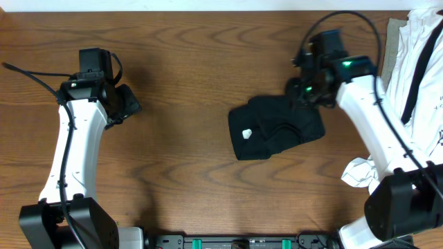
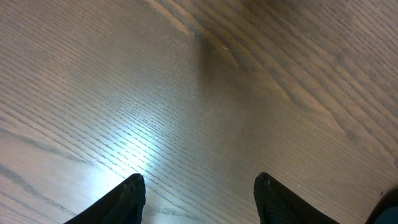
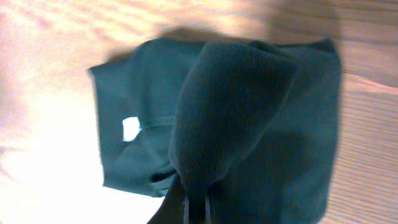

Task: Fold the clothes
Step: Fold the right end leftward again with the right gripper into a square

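The clothes [image 1: 273, 128], a black garment with a small white mark, lie bunched in a rough square on the table right of centre. My right gripper [image 1: 302, 97] sits at the garment's far right corner, shut on a fold of the dark cloth. In the right wrist view the clothes [image 3: 273, 118] rise in a pinched ridge into the right gripper [image 3: 194, 208], whose jaws are pressed together on the fabric. My left gripper [image 1: 131, 105] hovers over bare wood far to the left. Its fingertips [image 2: 132, 190] stand apart, open, with nothing between them.
A pile of white garments with black straps [image 1: 422, 62] lies at the right edge of the table, on a grey cloth [image 1: 392, 41]. Another crumpled white piece [image 1: 360, 171] sits near the right arm's base. Brown wood table [image 1: 187, 62] spans the view.
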You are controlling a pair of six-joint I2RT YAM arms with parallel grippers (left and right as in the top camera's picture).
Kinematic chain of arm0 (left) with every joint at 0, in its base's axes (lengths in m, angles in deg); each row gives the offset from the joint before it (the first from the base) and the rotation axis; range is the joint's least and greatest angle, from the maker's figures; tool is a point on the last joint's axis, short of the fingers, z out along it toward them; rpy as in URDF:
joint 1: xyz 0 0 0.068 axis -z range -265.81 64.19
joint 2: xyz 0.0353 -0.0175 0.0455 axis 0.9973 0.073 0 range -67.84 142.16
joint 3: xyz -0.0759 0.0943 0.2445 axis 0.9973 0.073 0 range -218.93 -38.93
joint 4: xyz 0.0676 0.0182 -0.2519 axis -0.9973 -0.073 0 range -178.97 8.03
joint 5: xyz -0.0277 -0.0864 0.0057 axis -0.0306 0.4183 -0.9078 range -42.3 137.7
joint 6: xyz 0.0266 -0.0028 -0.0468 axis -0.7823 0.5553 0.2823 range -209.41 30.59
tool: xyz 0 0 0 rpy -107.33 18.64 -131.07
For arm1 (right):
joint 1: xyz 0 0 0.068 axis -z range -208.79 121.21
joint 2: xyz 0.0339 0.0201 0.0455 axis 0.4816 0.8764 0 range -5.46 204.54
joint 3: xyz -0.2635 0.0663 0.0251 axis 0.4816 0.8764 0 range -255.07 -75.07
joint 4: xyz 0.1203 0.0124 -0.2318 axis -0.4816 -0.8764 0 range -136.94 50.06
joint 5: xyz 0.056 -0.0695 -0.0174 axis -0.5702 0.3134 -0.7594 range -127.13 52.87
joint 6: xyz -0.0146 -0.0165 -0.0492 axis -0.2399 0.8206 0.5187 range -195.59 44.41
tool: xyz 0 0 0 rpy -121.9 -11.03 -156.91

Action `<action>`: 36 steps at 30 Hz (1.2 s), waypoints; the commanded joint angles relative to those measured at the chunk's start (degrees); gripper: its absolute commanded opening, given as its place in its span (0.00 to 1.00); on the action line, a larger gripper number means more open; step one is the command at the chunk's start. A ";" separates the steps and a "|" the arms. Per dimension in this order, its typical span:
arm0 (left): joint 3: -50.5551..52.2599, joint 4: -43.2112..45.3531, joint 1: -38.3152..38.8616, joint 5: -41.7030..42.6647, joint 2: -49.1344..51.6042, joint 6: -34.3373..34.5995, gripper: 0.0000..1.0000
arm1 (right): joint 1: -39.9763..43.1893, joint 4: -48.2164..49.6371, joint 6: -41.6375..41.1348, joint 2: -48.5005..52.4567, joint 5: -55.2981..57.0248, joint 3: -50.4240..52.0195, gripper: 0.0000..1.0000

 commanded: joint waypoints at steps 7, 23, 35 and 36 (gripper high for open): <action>-0.26 -0.17 -0.17 -0.26 -0.28 0.15 0.59 | -11.04 2.80 -4.09 4.48 2.99 -0.22 0.01; -0.26 -0.20 -0.17 -0.26 -0.28 0.15 0.59 | -21.11 8.35 -10.45 14.67 -0.66 -0.22 0.02; -0.26 -0.63 0.24 -0.22 -0.28 2.71 0.59 | -21.51 10.75 3.41 14.47 -25.24 -0.44 0.47; -0.26 -0.59 0.42 -0.22 -0.28 2.71 0.59 | -20.85 10.56 4.61 14.21 -27.47 -0.48 0.47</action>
